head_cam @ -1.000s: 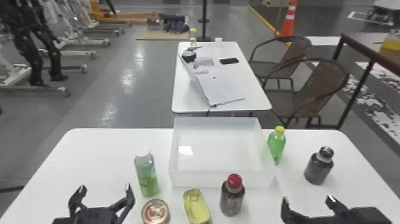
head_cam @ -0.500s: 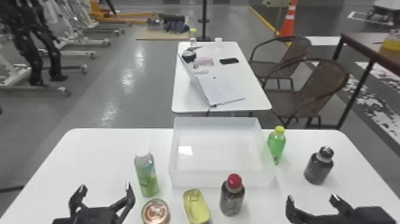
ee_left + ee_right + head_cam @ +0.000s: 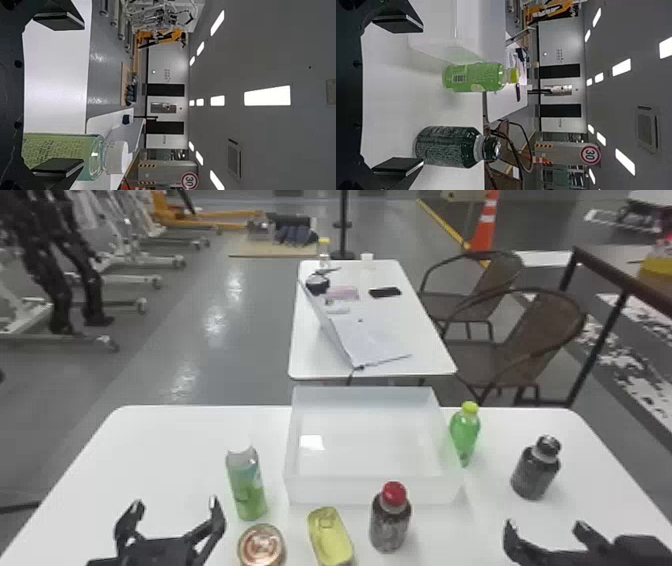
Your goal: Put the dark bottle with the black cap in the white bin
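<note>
The dark bottle with the black cap (image 3: 535, 472) is found upright on the counter (image 3: 165, 450), right of the white bin (image 3: 372, 490); the green bottle (image 3: 464, 435) is placed between. The right tool (image 3: 545, 524) and left tool (image 3: 175, 503) are both held wide.

black left hand (image 3: 175, 503), matching black right hand (image 3: 544, 525), two slim jointed fingers (image 3: 218, 522) apiece, flat angular pads (image 3: 65, 20), dark palm plate (image 3: 10, 93) dotted with small round holes (image 3: 18, 63)
</note>
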`<control>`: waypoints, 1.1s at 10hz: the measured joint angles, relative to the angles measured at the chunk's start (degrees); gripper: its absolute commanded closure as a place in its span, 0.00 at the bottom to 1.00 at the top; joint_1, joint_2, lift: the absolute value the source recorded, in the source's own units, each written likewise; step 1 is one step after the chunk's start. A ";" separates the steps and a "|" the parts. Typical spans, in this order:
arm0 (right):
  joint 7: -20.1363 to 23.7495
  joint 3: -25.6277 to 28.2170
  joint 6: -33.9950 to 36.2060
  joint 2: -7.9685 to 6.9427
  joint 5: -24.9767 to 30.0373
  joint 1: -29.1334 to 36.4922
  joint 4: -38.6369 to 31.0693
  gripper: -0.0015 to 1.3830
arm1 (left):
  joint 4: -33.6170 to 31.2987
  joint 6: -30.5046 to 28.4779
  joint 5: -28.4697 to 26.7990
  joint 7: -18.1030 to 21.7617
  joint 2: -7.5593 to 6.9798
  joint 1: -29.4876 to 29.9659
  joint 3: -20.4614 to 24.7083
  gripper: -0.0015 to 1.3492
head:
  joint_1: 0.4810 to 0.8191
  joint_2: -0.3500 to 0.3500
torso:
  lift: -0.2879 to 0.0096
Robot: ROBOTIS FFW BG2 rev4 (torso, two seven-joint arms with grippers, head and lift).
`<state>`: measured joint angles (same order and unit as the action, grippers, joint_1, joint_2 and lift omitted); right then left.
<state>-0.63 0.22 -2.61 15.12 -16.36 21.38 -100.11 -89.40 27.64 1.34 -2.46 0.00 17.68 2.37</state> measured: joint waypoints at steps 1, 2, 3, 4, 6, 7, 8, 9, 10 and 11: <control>0.58 0.95 -0.98 0.00 -0.63 -0.72 2.14 0.08 | 0.20 0.27 0.27 -0.01 0.00 -0.02 -0.02 0.07 | 0.20 0.50 | 0.63; 1.89 1.83 -2.32 0.00 -1.15 -2.00 4.89 0.08 | 0.41 0.51 0.68 -0.01 0.00 -0.02 -0.07 0.07 | 0.20 0.50 | 0.63; 3.04 2.45 -3.66 0.00 -1.56 -3.72 7.95 0.08 | 0.54 0.72 0.89 0.00 0.00 -0.01 -0.06 0.07 | 0.20 0.50 | 0.63; 4.05 2.98 -4.64 0.00 -1.42 -5.72 10.78 0.08 | 0.62 0.88 0.94 0.00 0.00 0.04 -0.02 0.07 | 0.20 0.50 | 0.63; 7.16 4.36 -5.79 0.08 0.64 -10.34 16.24 0.08 | 0.91 1.19 1.11 0.00 0.00 0.07 0.00 0.07 | 0.20 0.50 | 0.63; 7.85 4.81 -6.17 0.21 1.46 -12.55 18.65 0.08 | 1.04 1.37 1.29 0.00 0.00 0.07 0.00 0.07 | 0.20 0.50 | 0.63; 7.87 5.07 -6.25 0.32 2.58 -14.27 20.39 0.08 | 1.18 1.61 1.42 0.00 0.00 0.08 0.00 0.07 | 0.20 0.50 | 0.63; 8.14 5.25 -6.28 0.45 4.26 -15.71 21.80 0.08 | 1.37 1.86 1.55 0.00 0.00 0.13 0.05 0.07 | 0.20 0.50 | 0.63; 10.05 5.31 -6.73 0.72 5.67 -17.35 23.77 0.06 | 1.56 2.01 1.80 0.00 0.00 0.16 0.06 0.07 | 0.20 0.50 | 0.63; 11.99 5.32 -7.62 0.94 6.41 -19.31 26.47 0.07 | 1.71 2.16 2.06 0.00 0.00 0.20 0.03 0.07 | 0.20 0.50 | 0.63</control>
<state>11.36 5.54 -10.23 16.06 -9.95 2.07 -73.64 -87.69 29.79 3.41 -2.46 0.00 17.88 2.40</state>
